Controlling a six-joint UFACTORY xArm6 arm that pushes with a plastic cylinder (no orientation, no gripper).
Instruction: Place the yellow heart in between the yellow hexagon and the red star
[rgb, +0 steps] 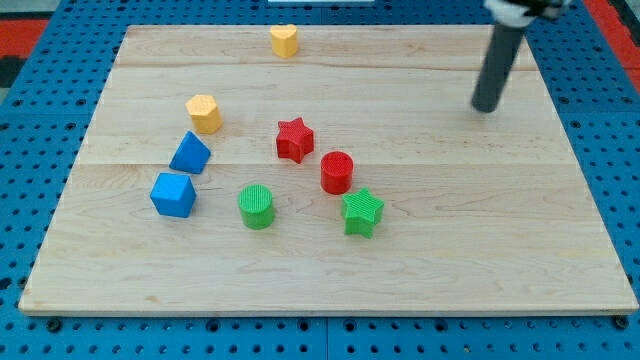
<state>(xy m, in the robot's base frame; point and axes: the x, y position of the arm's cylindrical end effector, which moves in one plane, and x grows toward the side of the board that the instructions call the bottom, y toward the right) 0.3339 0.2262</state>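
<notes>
While no jaws exist on this arm, the working end is a plain rod, so nothing is spread, pressed together or pinching.
Tip position: my tip (486, 108) stands on the wooden board (500, 260) near the view's top right, well apart from every block.
Nearest block to tip: the red cylinder (337, 172) and the red star (294, 139), both far to the view's left of it.
Task's thing: the yellow heart (284, 40) sits alone near the board's top edge, a little left of centre, touching nothing.
Target gap: it lies between the yellow hexagon (204, 113) and the red star, and it looks free of blocks.
Direction needed: the heart should travel toward the view's bottom and slightly left, I judge.
Good contact: my tip should first go around to the top side of the heart, without brushing it on the way.
Push manner: a slow, centred push seems best, because a heart shape may turn if it is hit off its middle.
Risk: stopping late could knock the blue blocks (182, 175), which are below the hexagon, or the green cylinder (256, 206).
Other: the green star (362, 212) is away from the path.
</notes>
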